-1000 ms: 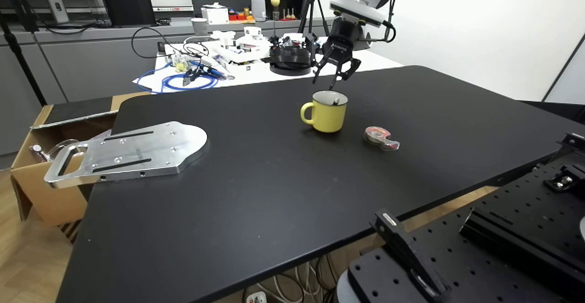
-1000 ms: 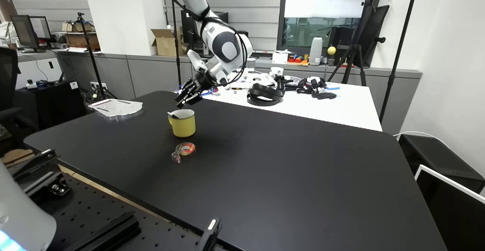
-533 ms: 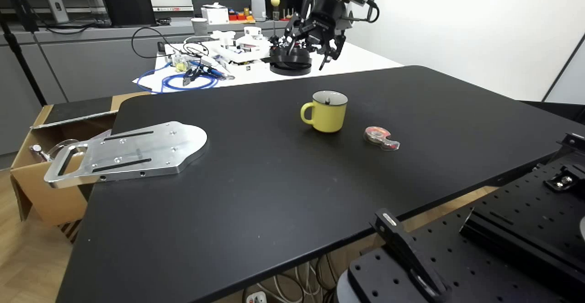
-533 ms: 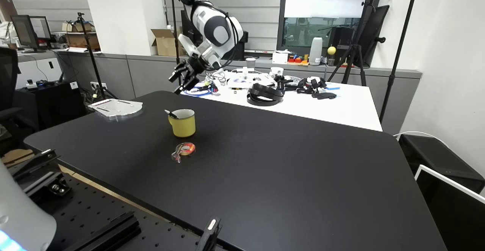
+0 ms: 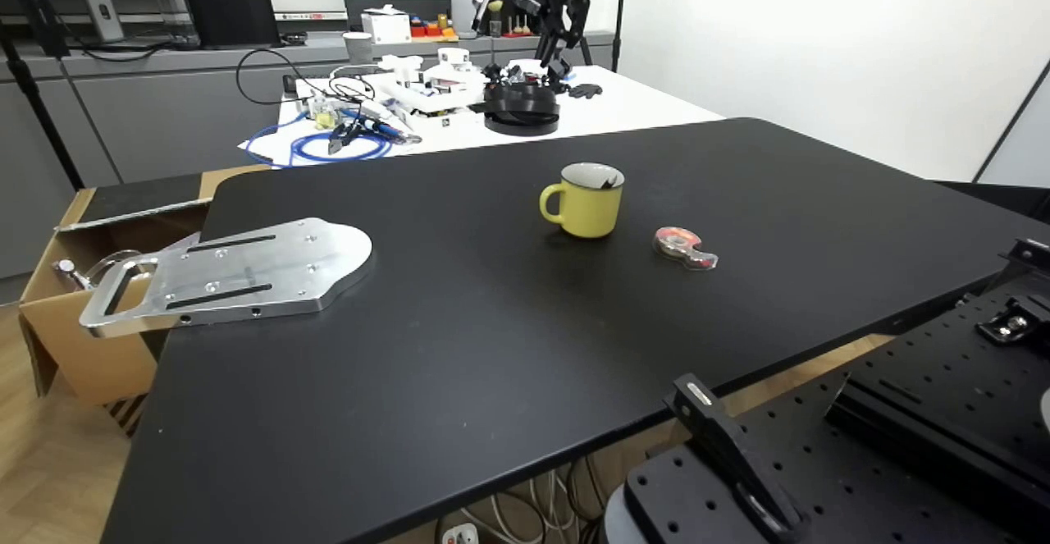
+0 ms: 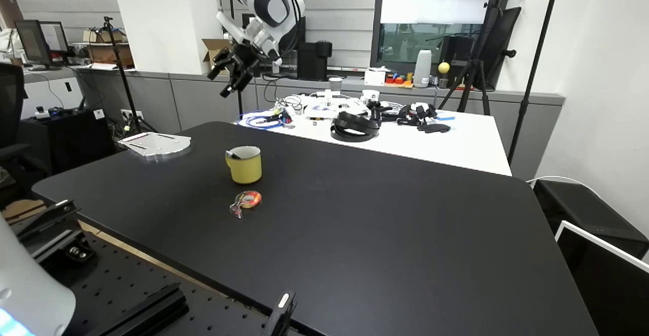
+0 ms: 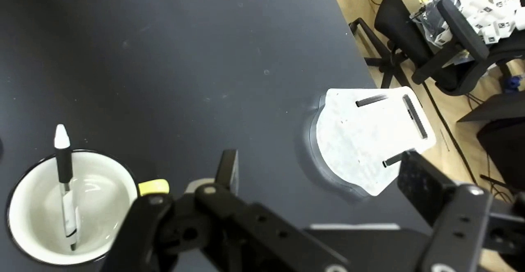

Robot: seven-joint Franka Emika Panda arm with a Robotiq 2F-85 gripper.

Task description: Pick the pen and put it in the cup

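Observation:
The yellow cup (image 5: pixel 587 214) stands upright on the black table in both exterior views, its handle out to one side. Inside it leans the pen (image 7: pixel 64 163), dark-gripped with a white end poking above the rim; its lower end rests on the pale cup bottom (image 7: pixel 96 210). An exterior view also shows the pen (image 6: pixel 232 154) over the rim near the handle. My gripper (image 7: pixel 322 166) is open, fingers wide apart, nothing between them. High above the table's far edge, well clear of the cup, the gripper (image 6: pixel 218 83) hangs tilted.
A small clear and red tape dispenser (image 5: pixel 683 247) lies near the cup. The silver metal plate (image 5: pixel 246 269) overhangs the table edge above a cardboard box (image 5: pixel 90 355). Behind is a white table (image 6: pixel 456 143) with cables and gear.
My gripper has risen up and away from the cup, and its fingers have spread wider. The pen rocked slightly against the cup's rim; the cup itself has stayed in place.

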